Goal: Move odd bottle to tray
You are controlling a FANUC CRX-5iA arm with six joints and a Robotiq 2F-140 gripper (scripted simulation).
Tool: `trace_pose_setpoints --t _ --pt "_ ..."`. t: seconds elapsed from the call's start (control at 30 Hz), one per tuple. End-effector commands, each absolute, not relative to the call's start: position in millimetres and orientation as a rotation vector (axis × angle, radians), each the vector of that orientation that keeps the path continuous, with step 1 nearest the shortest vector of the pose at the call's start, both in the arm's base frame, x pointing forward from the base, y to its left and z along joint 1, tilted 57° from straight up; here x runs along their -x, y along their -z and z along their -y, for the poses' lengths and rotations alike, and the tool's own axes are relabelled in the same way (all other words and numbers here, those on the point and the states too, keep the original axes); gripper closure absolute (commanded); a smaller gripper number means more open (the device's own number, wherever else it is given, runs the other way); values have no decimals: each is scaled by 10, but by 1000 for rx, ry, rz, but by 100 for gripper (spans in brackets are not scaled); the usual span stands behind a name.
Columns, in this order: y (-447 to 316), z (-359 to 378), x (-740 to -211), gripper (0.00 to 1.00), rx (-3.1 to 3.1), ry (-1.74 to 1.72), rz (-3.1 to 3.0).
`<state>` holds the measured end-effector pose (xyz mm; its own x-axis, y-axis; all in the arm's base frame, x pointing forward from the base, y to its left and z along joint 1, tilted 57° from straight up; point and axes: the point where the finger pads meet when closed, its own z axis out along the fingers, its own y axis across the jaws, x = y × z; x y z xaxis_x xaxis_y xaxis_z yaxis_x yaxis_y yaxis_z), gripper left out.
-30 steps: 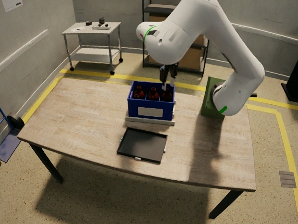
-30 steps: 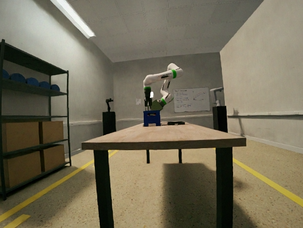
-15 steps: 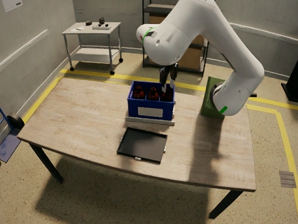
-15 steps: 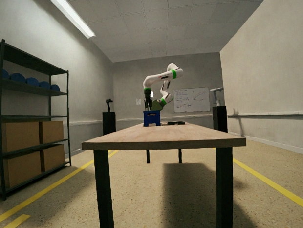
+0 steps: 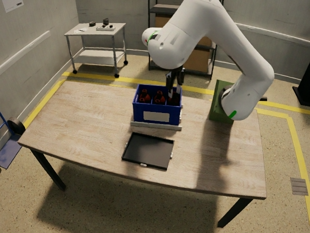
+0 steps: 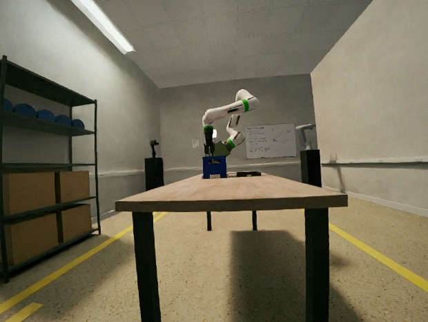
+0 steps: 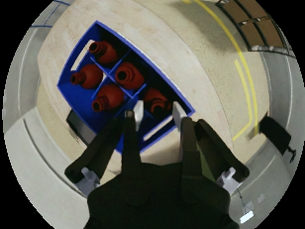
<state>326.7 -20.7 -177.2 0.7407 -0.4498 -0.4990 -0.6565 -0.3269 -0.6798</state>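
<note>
Gripper (image 5: pixel 174 94) (image 6: pixel 209 154) (image 7: pixel 157 107) pointing down with fingers partly open around a bottle's neck, grip unclear, white arm (image 5: pixel 200 22) (image 6: pixel 224 111) bent above, glossy red-brown bottles standing in a blue crate (image 5: pixel 156 112) (image 6: pixel 215 167) (image 7: pixel 79 102), flat black tray (image 5: pixel 148 150) (image 6: pixel 248 174) beside it.

Crate (image 5: pixel 156 107) (image 6: pixel 214 168) (image 7: pixel 79 103): deep blue, with an off-white rectangular panel on its long side. Bottles (image 5: pixel 159 96) (image 7: pixel 130 75): dark reddish brown. Tray (image 5: pixel 149 150) (image 6: pixel 248 173): black. Table top (image 5: pixel 95 120) (image 6: pixel 231 192) (image 7: pixel 69 31): pale brown, streaked wood grain; legs (image 5: pixel 47 167) (image 6: pixel 145 262) near black. Arm (image 5: pixel 202 20) (image 6: pixel 224 111): white, with bright green bands. Gripper (image 5: pixel 175 81) (image 6: pixel 208 149) (image 7: pixel 157 107): black, with pale grey fingertips (image 5: pixel 170 94). Base block (image 5: pixel 215 115) (image 6: pixel 221 148): olive green. Floor (image 5: pixel 120 205) (image 6: pixel 193 262) (image 7: pixel 218 63): beige, dark speckles, yellow stripes. Whiteboard (image 6: pixel 270 139): white, bluish writing. Shelved drums (image 6: pixel 25 109): blue. Boxes (image 5: pixel 197 58) (image 6: pixel 29 192): tan.
</note>
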Motion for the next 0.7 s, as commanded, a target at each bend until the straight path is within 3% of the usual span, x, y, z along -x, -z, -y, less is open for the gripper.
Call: trace_pose_setpoints --t 0.0,0.67 --pt "1788 190 -3272 56 1980 -270 -841" --pt "1815 149 -3279 56 1980 -270 -841"
